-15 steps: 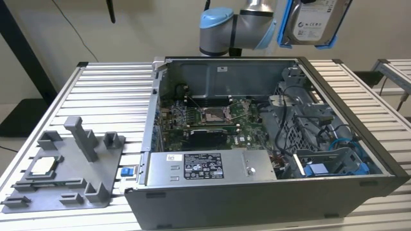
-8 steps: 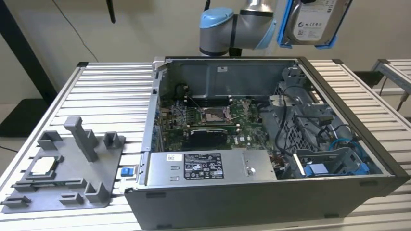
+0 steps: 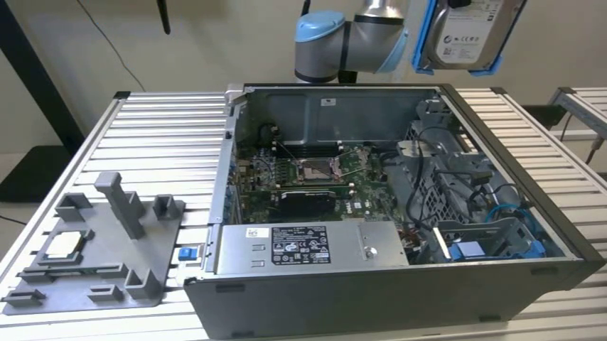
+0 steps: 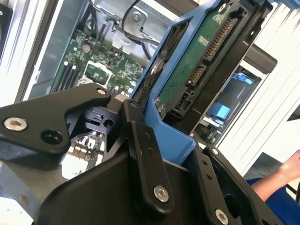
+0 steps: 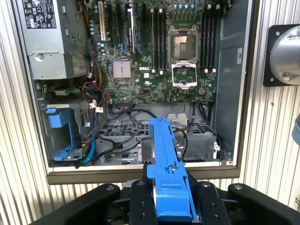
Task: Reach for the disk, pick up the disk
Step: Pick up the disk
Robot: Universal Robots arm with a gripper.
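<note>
Above the open case [image 3: 399,213], disk [image 3: 467,32] clamped in gripper [image 5: 171,197], hanging clear at 1 o'clock.
Left to right in the exterior view: grey fixture [image 3: 95,249], motherboard [image 3: 308,174], blue bracket [image 3: 467,252] at 5 o'clock; nothing touches the disk.
</note>
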